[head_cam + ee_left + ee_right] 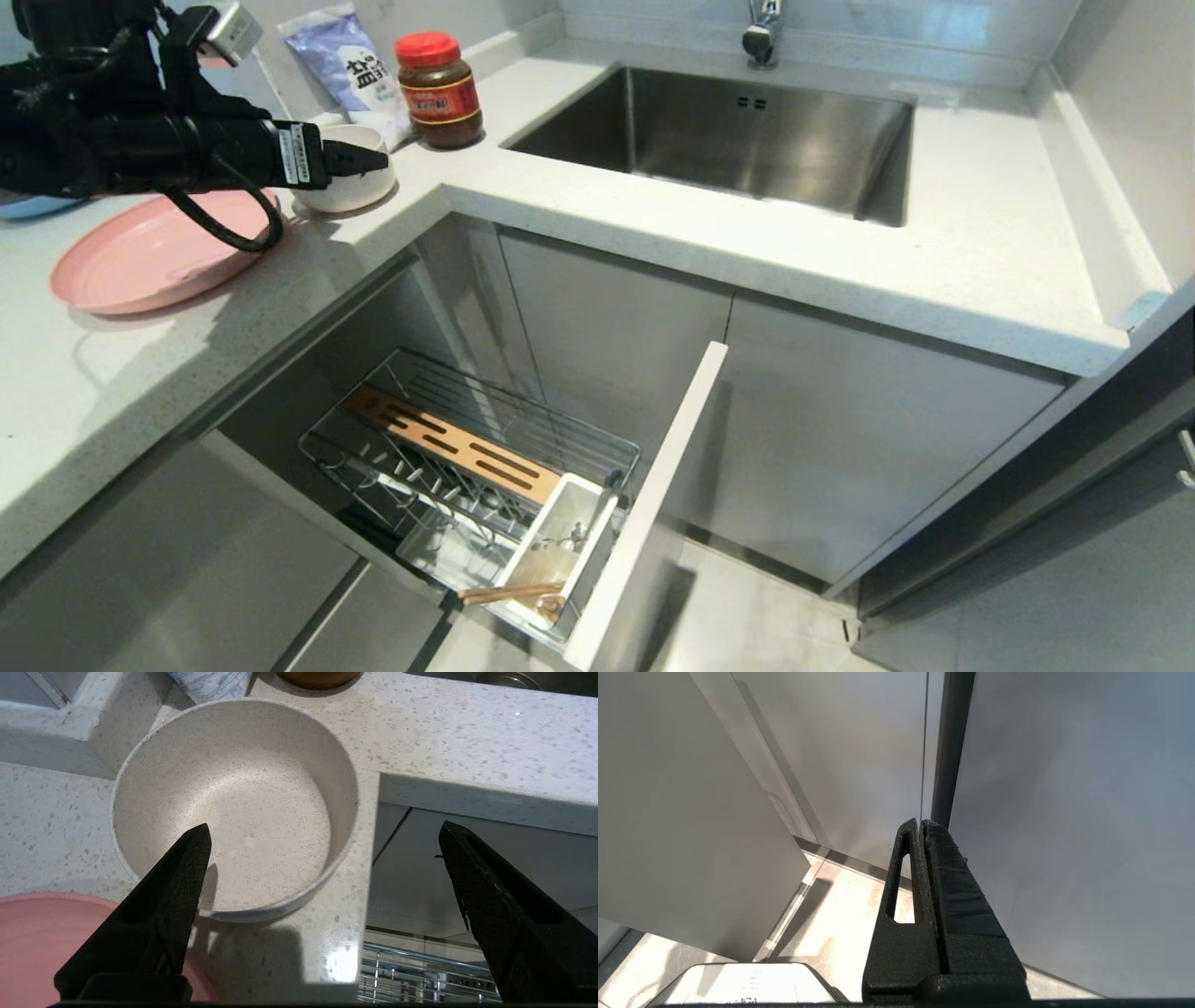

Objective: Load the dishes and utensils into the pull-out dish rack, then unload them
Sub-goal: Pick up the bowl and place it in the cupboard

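Observation:
The cream-white bowl (347, 177) stands upright on the counter near its inner corner, beside the pale-pink plate (149, 250). My left gripper (324, 830) hangs open just above the bowl (233, 812). One finger (187, 872) is over the bowl's inside, the other (486, 891) is out past the counter edge, and nothing is held. Below, the pull-out dish rack (401, 448) is drawn out. The light-wood chopsticks (512, 592) and the silver fork (571, 538) lie in its white caddy (597, 546). My right gripper (921, 823) is shut and parked by cabinet panels.
A red-lidded brown jar (439, 91) and a blue-printed bag (350, 65) stand just behind the bowl. The steel sink (747, 131) with its tap (764, 33) lies to the right. The rack's grey front panel (644, 504) juts out over the floor. A blue plate's edge (28, 207) shows under my left arm.

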Motion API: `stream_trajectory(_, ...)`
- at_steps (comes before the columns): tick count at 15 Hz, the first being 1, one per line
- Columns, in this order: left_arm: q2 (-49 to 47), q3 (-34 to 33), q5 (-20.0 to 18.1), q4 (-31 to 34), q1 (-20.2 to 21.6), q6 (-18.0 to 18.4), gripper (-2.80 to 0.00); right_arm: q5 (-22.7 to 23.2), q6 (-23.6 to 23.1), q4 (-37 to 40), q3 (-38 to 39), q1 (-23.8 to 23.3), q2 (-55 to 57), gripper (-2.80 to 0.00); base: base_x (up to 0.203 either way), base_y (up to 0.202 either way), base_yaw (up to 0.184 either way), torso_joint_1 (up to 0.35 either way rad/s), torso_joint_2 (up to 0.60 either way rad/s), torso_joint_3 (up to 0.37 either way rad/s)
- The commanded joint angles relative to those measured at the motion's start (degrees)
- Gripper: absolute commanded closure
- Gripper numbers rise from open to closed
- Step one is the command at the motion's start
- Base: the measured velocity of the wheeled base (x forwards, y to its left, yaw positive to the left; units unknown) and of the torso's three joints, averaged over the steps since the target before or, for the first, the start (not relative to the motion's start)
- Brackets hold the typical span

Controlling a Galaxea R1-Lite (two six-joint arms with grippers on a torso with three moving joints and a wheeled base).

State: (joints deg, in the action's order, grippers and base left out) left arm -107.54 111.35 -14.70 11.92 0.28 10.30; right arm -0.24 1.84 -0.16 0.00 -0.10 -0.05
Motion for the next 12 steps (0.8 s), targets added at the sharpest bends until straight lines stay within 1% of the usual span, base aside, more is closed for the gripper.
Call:
stream_trajectory(1, -1.8, 0.0, -0.1, -0.4, 0.4, 0.1, -2.8, 0.0, 0.0, 0.0, 0.0, 0.0, -0.1, 0.0, 0.0, 0.0, 0.0, 0.0, 0.0, 0.0)
stream_trajectory(12, -2.7, 0.7, -0.2, -0.3, 0.4, 0.3, -2.8, 0.0, 0.0, 0.0, 0.1, 0.0, -0.1, 0.0, 0.0, 0.0, 0.0, 0.0, 0.0, 0.0)
